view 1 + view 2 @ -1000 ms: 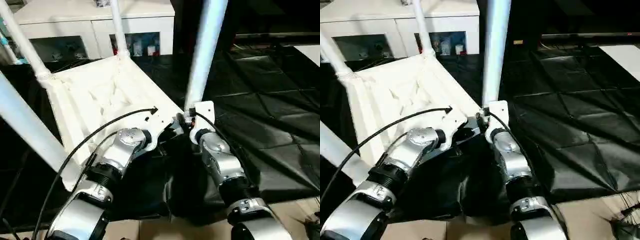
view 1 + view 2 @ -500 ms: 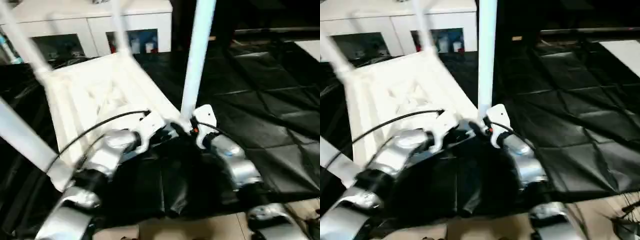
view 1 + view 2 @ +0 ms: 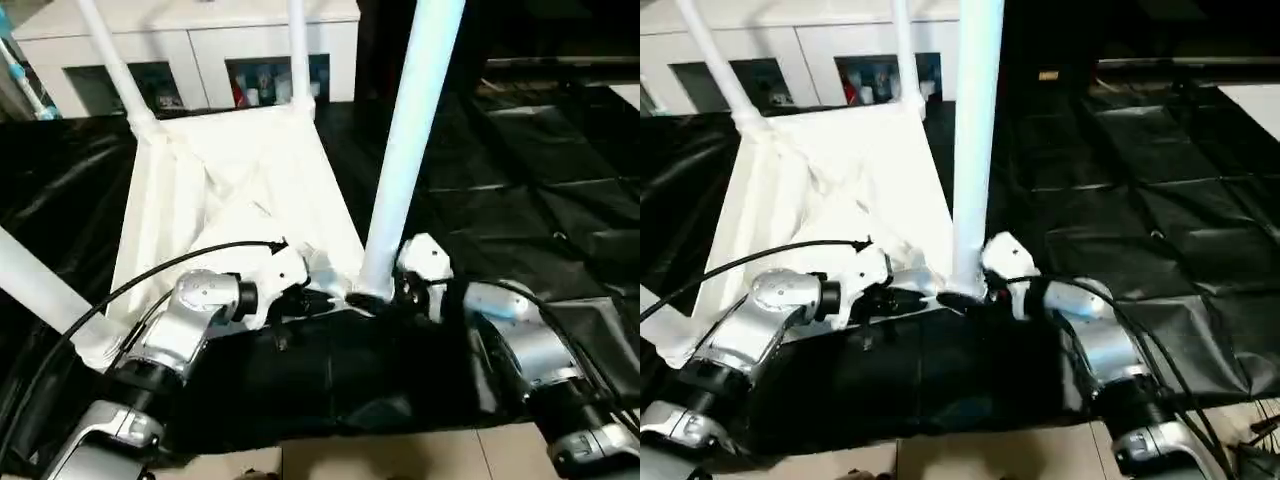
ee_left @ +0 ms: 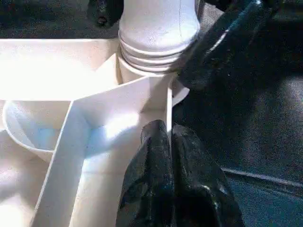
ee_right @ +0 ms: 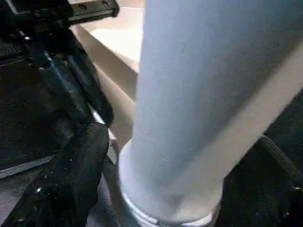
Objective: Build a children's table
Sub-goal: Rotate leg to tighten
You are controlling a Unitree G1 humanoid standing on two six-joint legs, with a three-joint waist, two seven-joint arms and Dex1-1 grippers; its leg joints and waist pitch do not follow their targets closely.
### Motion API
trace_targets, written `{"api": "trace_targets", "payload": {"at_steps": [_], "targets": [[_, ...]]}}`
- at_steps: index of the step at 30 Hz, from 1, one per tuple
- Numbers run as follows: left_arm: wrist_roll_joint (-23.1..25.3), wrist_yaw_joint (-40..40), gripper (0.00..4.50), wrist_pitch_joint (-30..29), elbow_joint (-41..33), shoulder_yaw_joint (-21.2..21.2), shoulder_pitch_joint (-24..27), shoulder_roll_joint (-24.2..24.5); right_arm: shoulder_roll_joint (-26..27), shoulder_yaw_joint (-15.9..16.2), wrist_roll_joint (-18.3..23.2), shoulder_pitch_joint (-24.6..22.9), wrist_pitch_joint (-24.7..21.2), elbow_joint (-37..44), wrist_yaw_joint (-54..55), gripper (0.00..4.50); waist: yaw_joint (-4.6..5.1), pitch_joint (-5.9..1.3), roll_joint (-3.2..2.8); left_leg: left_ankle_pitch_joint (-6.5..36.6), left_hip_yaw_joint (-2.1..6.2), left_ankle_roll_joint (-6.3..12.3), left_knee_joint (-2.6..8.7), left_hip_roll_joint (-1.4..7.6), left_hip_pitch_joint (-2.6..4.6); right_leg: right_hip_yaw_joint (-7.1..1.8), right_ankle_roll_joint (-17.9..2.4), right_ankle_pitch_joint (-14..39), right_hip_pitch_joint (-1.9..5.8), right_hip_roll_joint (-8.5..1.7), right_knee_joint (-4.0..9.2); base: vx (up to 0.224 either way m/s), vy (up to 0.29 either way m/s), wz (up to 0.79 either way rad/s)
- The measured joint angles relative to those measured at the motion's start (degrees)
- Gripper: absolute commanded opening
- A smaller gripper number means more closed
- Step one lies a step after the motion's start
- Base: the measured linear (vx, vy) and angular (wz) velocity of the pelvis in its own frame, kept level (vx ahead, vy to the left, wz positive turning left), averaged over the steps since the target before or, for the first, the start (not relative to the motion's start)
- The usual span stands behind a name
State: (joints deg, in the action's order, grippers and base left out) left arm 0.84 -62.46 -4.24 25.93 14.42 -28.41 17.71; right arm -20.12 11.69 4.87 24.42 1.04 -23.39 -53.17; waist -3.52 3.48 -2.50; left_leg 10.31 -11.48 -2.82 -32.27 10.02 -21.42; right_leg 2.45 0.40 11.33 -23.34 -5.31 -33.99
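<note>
The children's table lies upside down on the black cloth, legs pointing up. The left gripper, jaws pressed together, pinches the near rim of the tabletop beside the near-right leg. The right gripper straddles that leg's base, jaws spread wide.

Bright overhead light, glare on white plastic, soft blur, dim black cloth
</note>
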Motion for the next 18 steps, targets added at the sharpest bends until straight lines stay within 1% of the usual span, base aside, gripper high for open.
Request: {"api": "trace_targets", "payload": {"at_steps": [3,6,10,11,12,18], "targets": [[-0.03,-0.04,0.0,-0.56,-0.65,-0.01,0.22,0.1,-0.01,-0.05,0.65,-0.02,-0.76,0.02,-0.63,3.54,0.0,0.02,0.03,0.0,0.0,0.0,0.0,0.0,-0.02,0.01,0.0,0.0,-0.01,0.0,0.01,0.0,0.0,0.0],[-0.09,-0.21,0.0,-0.76,-0.91,-0.04,0.38,0.19,-0.02,-0.09,1.46,-0.02,-0.94,0.02,-0.69,3.21,0.0,0.02,0.03,0.0,0.0,0.0,0.0,0.0,-0.02,0.02,0.0,0.0,-0.01,0.0,0.0,0.0,0.0,0.0],[-0.33,-0.65,0.0,-0.94,-0.95,-0.06,0.44,0.36,0.01,-0.39,1.66,-0.03,-0.98,0.01,-0.83,2.88,-0.01,0.02,0.04,0.0,0.0,0.01,-0.05,0.0,-0.03,0.01,0.0,0.0,-0.01,0.0,-0.03,0.0,0.0,0.0],[-0.37,-0.71,0.0,-0.96,-0.95,-0.06,0.44,0.38,0.04,-0.43,1.66,-0.06,-0.98,0.01,-0.89,2.88,-0.01,0.02,0.03,0.0,0.0,0.0,-0.06,0.0,-0.03,0.01,0.0,0.0,-0.01,0.0,-0.04,0.0,0.0,0.0],[-0.42,-0.77,0.0,-1.0,-0.95,-0.06,0.44,0.42,0.08,-0.48,1.66,-0.09,-0.98,0.0,-0.94,2.72,-0.01,0.02,0.03,0.0,0.0,0.0,-0.08,0.0,-0.03,0.0,0.0,0.0,-0.01,0.0,-0.04,0.0,0.0,0.0],[-0.58,-0.86,0.0,-1.49,-1.24,-0.06,0.53,0.51,0.12,-0.5,1.76,-0.14,-1.02,0.0,-1.06,2.61,-0.01,0.02,0.03,0.0,0.0,0.01,-0.09,0.01,-0.03,0.02,0.0,0.0,-0.01,0.0,-0.06,0.0,0.0,0.0]]}}
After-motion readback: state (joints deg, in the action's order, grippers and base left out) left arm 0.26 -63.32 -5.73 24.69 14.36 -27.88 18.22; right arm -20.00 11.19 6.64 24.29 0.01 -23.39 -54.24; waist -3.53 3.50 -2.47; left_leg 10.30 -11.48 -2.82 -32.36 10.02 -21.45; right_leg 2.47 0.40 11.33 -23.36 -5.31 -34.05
